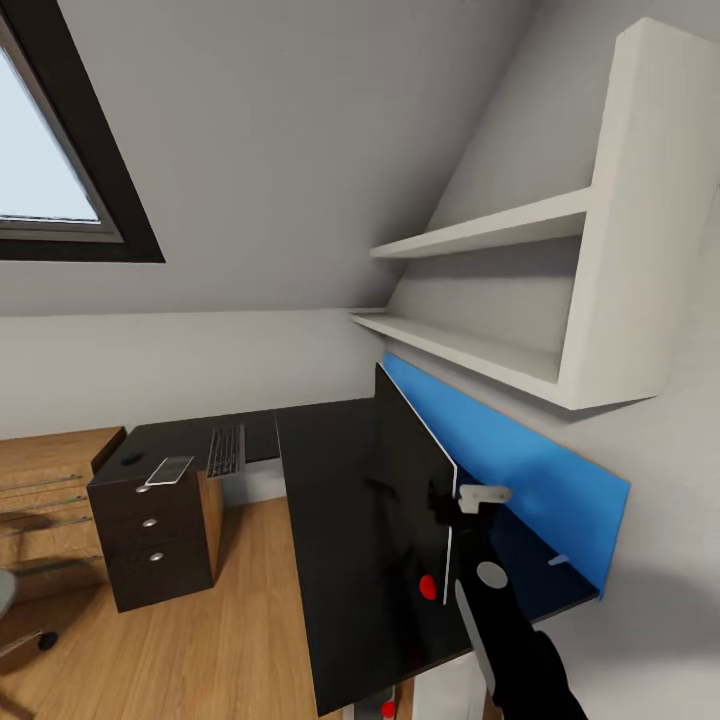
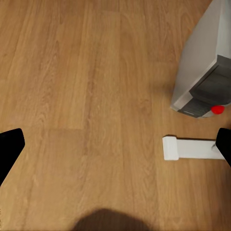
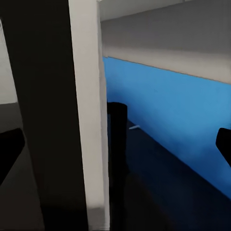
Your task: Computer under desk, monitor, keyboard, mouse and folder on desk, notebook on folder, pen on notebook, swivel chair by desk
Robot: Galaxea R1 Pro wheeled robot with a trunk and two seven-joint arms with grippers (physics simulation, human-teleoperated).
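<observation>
While the monitor (image 1: 400,500) stands upright on the desk (image 1: 320,480) by the blue panel (image 1: 520,470), right gripper (image 3: 115,144) straddles its edge, fingers spread. Thin, stiff, probably tippy; grip the silver edge. Left gripper (image 2: 115,144) open over floor.

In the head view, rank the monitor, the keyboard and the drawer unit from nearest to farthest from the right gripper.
1. The monitor: standing on the desk, its edge right at the right gripper.
2. The keyboard: across the desk, on its far wing.
3. The drawer unit: beyond the keyboard's end, toward the left; close to the keyboard's rank.
</observation>
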